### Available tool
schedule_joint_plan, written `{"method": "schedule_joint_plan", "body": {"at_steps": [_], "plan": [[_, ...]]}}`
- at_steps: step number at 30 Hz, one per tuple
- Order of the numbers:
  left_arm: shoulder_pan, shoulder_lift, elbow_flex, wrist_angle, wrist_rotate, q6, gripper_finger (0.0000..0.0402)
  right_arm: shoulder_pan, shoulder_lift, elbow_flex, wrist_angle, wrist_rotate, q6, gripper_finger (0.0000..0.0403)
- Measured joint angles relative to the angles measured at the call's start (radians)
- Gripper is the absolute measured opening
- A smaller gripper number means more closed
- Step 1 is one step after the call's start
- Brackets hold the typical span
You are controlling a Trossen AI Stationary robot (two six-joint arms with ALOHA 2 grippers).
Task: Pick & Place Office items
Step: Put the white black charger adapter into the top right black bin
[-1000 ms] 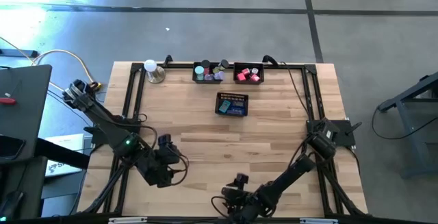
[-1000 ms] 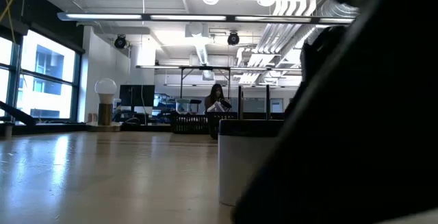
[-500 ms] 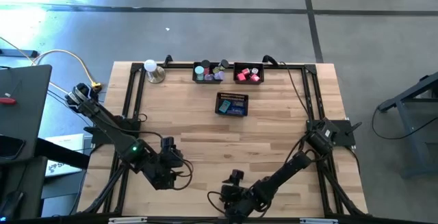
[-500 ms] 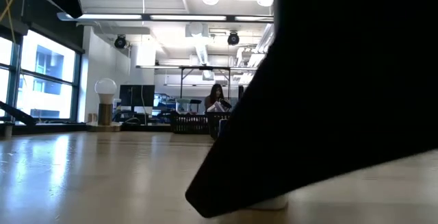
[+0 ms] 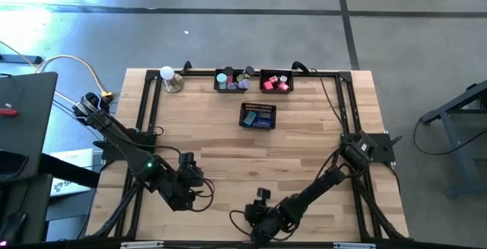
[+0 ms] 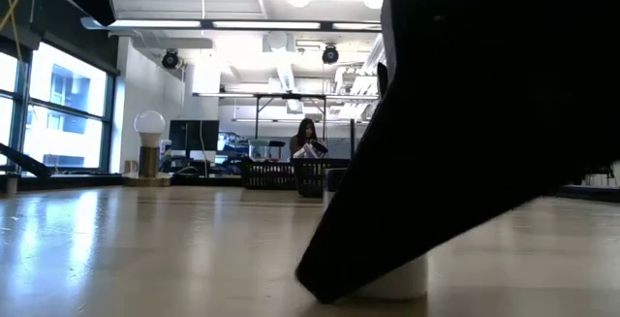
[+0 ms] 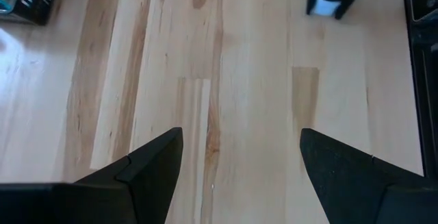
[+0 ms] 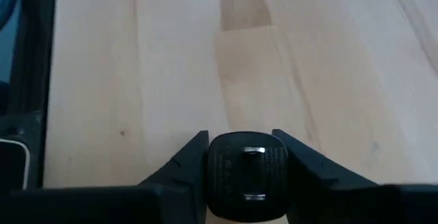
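My right gripper stands near the table's front edge, shut on a small block with a white body and a black top face that bears two metal prongs. The block stands with its base on the wood. Farther left, my left gripper hovers open over bare wood, holding nothing. Other office items lie in two black mesh trays at the far edge: teal and lavender pieces and pink-red ones. My right gripper pinches the block's black top between its two fingers, one on each opposite side. The fingers slant down onto it from above. The block stays upright, its white base on the table.
A dark blue tray sits mid-table toward the far side. A white ball on a metal base stands at the far left corner. A black frame runs along the table's edges. Open wood lies between the two arms.
My right gripper has gone a little toward the table's left edge, onto the block. In the low view its dark shape now covers the block's top, which stood free a second ago.
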Motion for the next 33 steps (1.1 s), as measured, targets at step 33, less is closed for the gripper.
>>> {"method": "schedule_joint_plan", "body": {"at_steps": [33], "plan": [[0.209, -0.001, -0.013, -0.215, 0.217, 0.312, 0.0287, -0.753, -0.523, -0.001, -0.817, 0.025, -0.391, 0.0117]]}}
